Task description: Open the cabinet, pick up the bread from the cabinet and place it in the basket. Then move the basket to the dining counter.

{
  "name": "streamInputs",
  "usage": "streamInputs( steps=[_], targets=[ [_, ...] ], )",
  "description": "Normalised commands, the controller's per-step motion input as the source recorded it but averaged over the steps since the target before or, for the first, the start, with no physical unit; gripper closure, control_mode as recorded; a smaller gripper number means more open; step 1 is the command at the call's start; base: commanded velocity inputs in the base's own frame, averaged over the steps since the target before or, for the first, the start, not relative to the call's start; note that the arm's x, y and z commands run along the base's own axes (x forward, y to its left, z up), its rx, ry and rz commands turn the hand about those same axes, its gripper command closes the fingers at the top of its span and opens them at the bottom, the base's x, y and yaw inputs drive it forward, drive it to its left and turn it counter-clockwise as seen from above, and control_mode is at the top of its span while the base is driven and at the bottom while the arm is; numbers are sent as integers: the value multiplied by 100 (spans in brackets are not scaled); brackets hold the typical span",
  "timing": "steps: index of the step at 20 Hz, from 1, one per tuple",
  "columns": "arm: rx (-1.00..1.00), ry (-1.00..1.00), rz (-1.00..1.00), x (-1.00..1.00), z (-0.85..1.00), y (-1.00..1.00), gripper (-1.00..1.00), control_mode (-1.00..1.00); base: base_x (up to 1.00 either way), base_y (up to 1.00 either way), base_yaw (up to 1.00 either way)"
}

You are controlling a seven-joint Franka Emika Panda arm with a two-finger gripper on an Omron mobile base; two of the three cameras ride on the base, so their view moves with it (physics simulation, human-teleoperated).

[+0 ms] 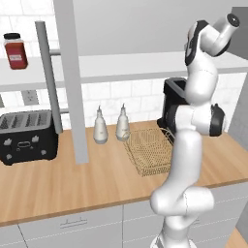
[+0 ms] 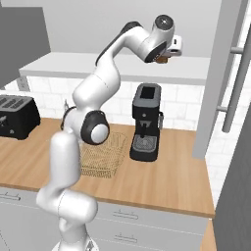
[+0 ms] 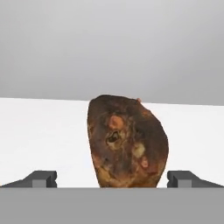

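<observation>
The cabinet stands open, its grey door swung out edge-on, with the white inner shelf bare in front. The bread, a dark-brown bun, sits on that shelf. My gripper is open, with one fingertip on each side of the bun and a gap to it on both sides. From the right base view my gripper reaches onto the shelf, a brown bit of bread showing under it. The wire basket lies on the worktop below, partly behind my arm. The dining counter is out of view.
A black coffee machine stands right of the basket. Two pale bottles stand left of it, and a black toaster further left. A red-filled jar sits on the shelf's left end. The second open door hangs at the right.
</observation>
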Motion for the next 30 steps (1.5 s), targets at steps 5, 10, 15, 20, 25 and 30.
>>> streamInputs(
  steps=[5,10,15,20,25,30],
  targets=[
    [0,-2,0,41,-20,-2,-100,-100,0,0,0],
    [0,-10,0,40,-50,22,-100,-100,0,0,0],
    [0,-15,2,28,-73,50,100,-100,0,0,0],
    [0,-37,7,-74,-80,47,100,-100,0,0,0],
    [4,-49,2,-100,-85,83,100,-100,0,0,0],
    [8,-56,1,-100,-100,100,100,-100,0,0,0]
  ],
)
